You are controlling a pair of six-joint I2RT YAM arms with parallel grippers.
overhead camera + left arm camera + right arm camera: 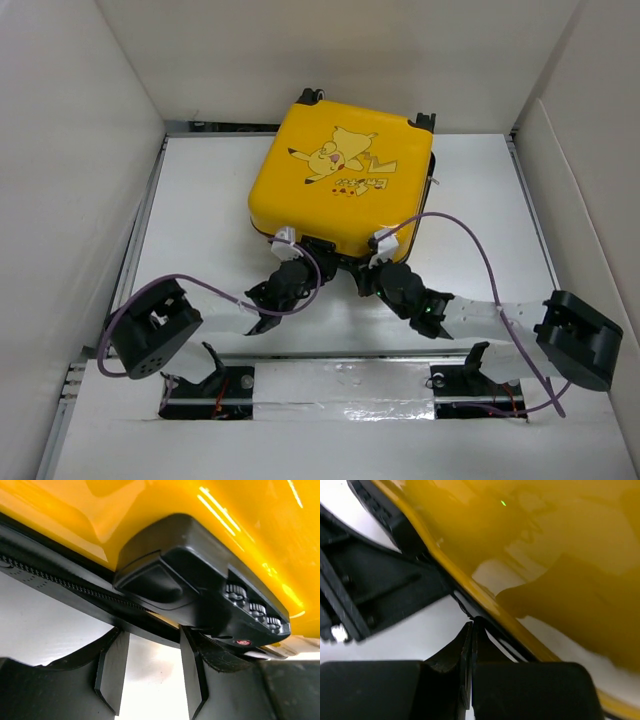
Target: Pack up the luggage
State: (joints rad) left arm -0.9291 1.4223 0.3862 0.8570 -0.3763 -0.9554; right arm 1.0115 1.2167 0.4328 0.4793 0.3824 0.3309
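Lying shut, the luggage (345,185) shows glossy yellow — Pikachu face upward.

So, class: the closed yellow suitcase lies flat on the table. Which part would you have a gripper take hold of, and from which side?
Probably the black lock housing on the near edge of the luggage, approached from the arms' side, low over the table. It juts out from the smooth, glossy shell, which is far too broad for the jaws.
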